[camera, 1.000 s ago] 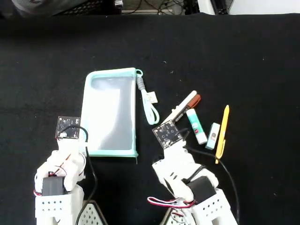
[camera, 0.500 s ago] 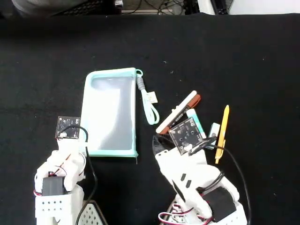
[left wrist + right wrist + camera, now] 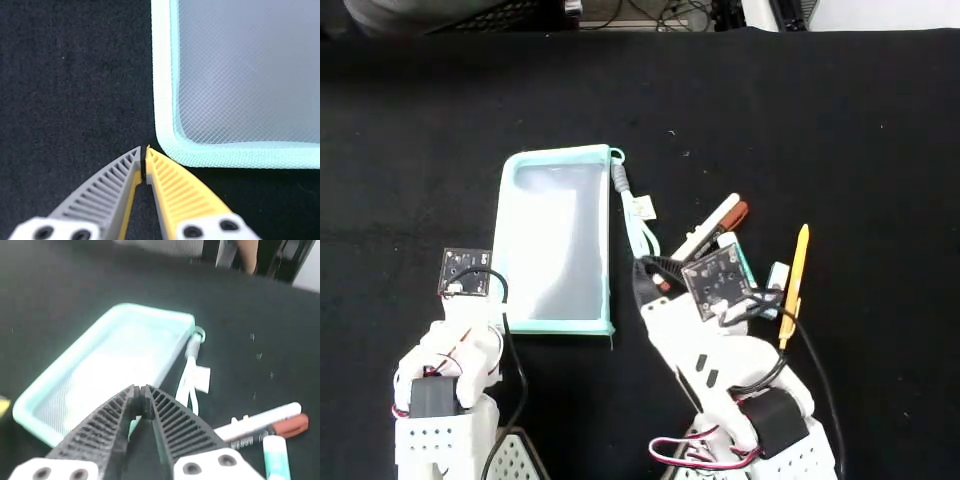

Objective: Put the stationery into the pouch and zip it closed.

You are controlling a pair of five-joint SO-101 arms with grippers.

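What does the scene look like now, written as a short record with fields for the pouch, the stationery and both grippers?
pouch: mint-green mesh pouch, flat on the black table, looks empty
stationery: white marker, brown-capped marker, teal-and-white tube, yellow pen, all outside the pouch
left gripper: shut, empty, at a pouch corner
right gripper: shut, empty, between pouch and markers

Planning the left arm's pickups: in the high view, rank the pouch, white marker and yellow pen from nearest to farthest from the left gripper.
From the left gripper:
1. pouch, right beside it, with one corner just off the tips.
2. white marker, beyond the pouch, to its right.
3. yellow pen, farthest right of the stationery.
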